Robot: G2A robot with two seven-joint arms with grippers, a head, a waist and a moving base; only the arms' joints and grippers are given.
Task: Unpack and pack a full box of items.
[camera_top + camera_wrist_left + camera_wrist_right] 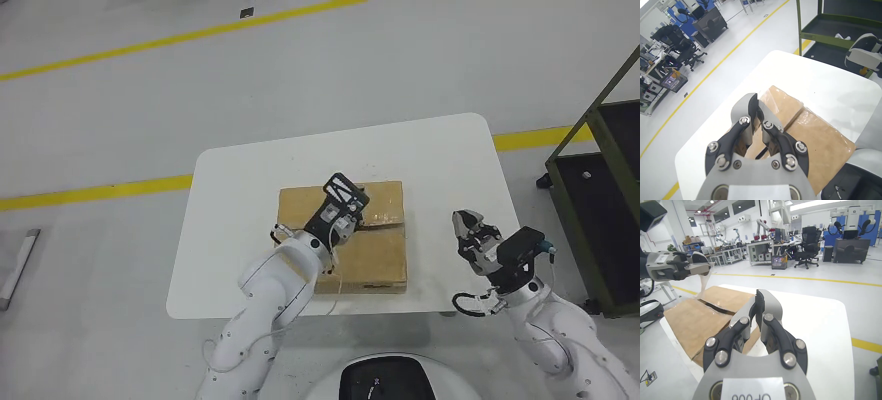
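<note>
A brown cardboard box (385,255) wrapped in clear tape lies on the middle of the white table (430,160). My left gripper (345,190) hangs above the box's far half, shut on a strip of clear tape (704,283) that runs down to the centre seam (719,308). The seam shows a dark gap between the flaps. In the left wrist view the left gripper (756,96) has its tips pressed together over the box (810,128). My right gripper (467,222) is shut on nothing, above bare table to the right of the box (694,315).
A green metal cart (600,190) stands off the table's right side, with a small white object on its shelf (842,36). Bare table surface lies around the box on all sides. Yellow floor lines run behind the table.
</note>
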